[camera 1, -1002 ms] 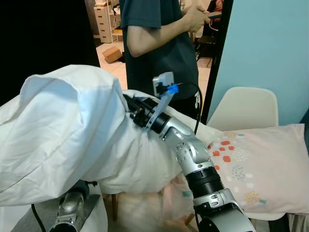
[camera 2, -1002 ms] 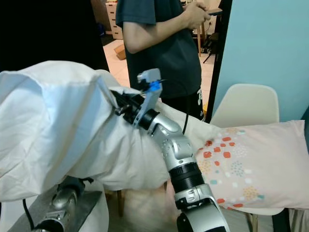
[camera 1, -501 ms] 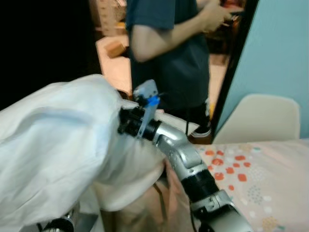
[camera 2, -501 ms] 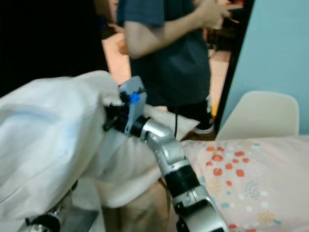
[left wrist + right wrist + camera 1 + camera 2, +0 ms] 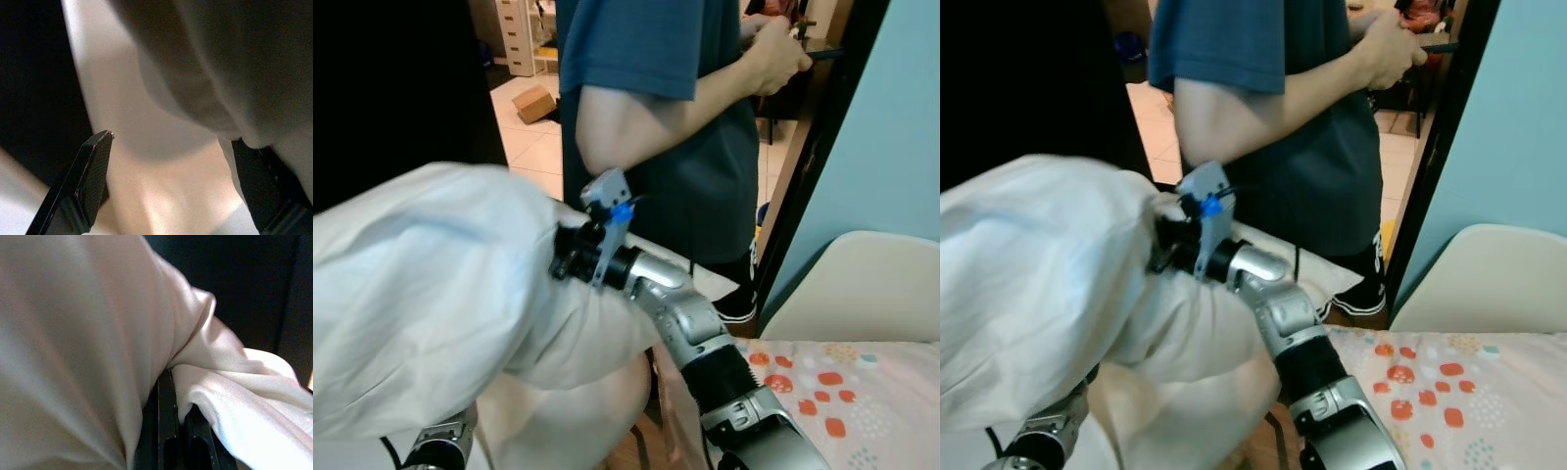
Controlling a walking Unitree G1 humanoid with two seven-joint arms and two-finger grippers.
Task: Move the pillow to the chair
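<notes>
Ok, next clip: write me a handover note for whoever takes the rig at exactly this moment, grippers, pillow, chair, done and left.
Right gripper: fingers closed on a fold of the white pillow, held up at chest height on the robot's left.
Left gripper: open under the pillow, one finger clear of the cloth, the other against it; it props the pillow from below.
Chair: pale shell seat beneath the white pillow, not the one next to the blue wall with a dotted pillow lying in front of it.
A person stands close behind the pillow.
Done: pillow lifted.
Left: lower it to the chair, minding the person, set it down, release.
</notes>
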